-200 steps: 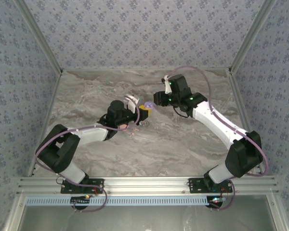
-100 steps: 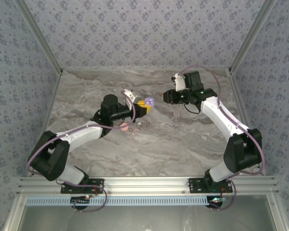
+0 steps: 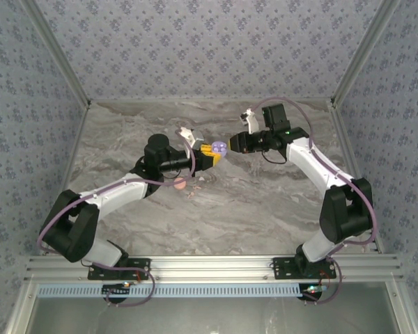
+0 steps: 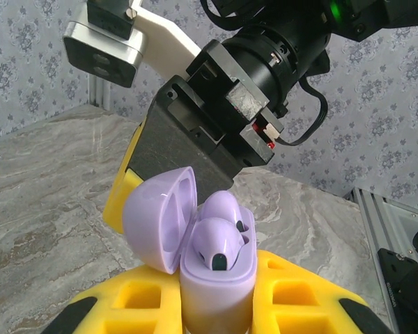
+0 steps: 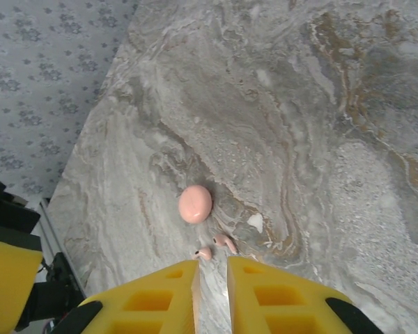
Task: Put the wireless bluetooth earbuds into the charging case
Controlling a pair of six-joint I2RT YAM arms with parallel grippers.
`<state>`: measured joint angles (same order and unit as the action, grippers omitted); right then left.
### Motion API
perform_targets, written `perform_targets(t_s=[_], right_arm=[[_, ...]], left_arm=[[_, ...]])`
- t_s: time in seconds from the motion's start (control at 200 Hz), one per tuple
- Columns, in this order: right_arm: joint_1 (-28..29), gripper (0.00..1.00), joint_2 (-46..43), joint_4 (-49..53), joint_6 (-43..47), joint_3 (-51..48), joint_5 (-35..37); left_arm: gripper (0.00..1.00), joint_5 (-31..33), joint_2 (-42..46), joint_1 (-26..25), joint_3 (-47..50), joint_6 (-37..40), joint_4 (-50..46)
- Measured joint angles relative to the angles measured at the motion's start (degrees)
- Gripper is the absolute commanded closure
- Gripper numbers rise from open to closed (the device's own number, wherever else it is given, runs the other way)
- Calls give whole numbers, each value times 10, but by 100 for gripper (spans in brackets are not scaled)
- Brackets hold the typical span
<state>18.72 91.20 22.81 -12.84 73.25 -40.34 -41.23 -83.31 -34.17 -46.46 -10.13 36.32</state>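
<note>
Over the last second my left arm has carried the lavender case (image 4: 216, 289) up, keeping it near the middle of the overhead frame. My right arm backed off and has come in close again.

The left gripper (image 3: 213, 152) is clamped on the base of the case and holds it upright above the table (image 5: 299, 104). The lid (image 4: 159, 221) is swung open to the left. Two lavender earbuds (image 4: 218, 243) sit side by side in the wells, glossy and rounded, and the nearer one shows a small dark spot. In the left wrist frame they are low and centre.

The right gripper (image 5: 212, 275) hangs just beside the case. Its yellow fingers are drawn almost together, with a thin slit between them and nothing in it.

Two pink earbuds (image 5: 225, 243) lie loose on the table, low and centre in the right wrist frame, just below the closed pink case (image 5: 195, 203).
</note>
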Motion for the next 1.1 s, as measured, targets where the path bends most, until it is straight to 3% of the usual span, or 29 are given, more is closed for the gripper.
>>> perform_targets(t_s=[0.74,1.104], right_arm=[[0,84,5,-60,-28,-10,-111],[-3,85,-4,-69,-30,-13,-122]], left_arm=[[90,-10,-14,0,0,-13,14],[91,-5,-16,0,0,-14,25]])
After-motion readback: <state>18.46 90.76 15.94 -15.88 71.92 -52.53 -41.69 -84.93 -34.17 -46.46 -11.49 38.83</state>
